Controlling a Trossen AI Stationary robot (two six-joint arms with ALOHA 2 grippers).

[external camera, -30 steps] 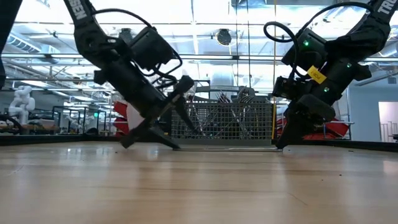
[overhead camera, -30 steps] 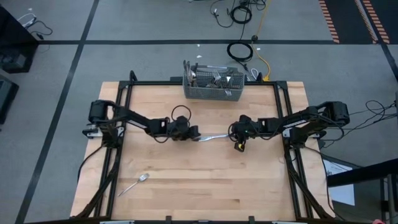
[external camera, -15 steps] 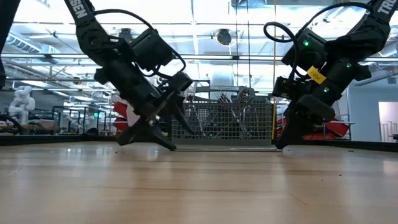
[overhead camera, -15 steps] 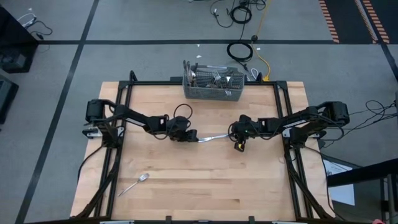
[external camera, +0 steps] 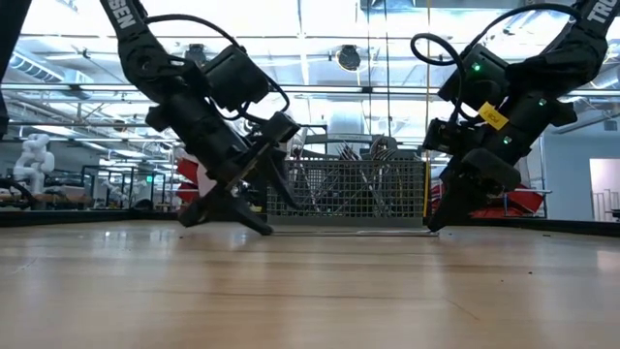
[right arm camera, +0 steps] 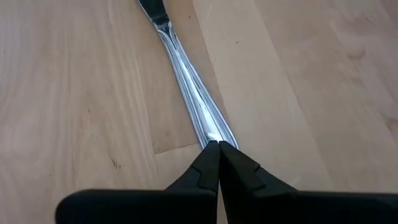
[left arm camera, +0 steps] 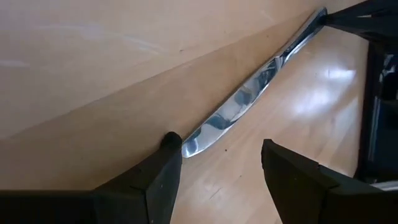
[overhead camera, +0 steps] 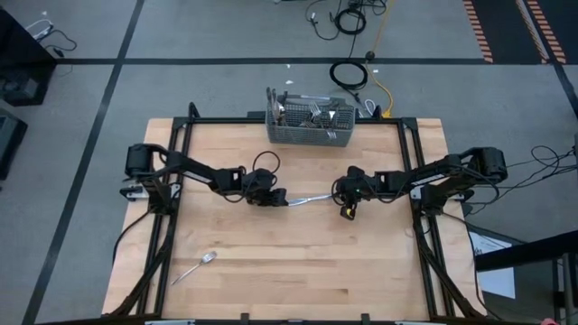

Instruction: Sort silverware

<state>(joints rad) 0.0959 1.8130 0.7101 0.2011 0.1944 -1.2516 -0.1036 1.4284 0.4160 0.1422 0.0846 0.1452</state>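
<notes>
A table knife lies flat on the wooden table's middle, between my two grippers. Its blade tip points toward the table's left and its handle toward the right. My left gripper is open and slants down at the blade tip, with one fingertip right beside it. My right gripper is shut at the handle's end. A fork lies alone near the table's front left. More silverware stands in a grey mesh basket at the far edge. My left gripper has one fingertip right at the knife's blade tip; whether it touches I cannot tell. My right gripper's shut fingertips sit on the handle's free end, slanting down from the table's right, along the knife. The knife lies flat on the table.
The basket stands upright behind the grippers, at the table's far edge. A dark frame runs along the table's sides. Bare wood stretches across the near half of the table, apart from the fork.
My left gripper has rolled and tipped in place at the knife's blade tip, so that both its fingers now show spread apart in the low view. The knife and my right gripper have kept still.
</notes>
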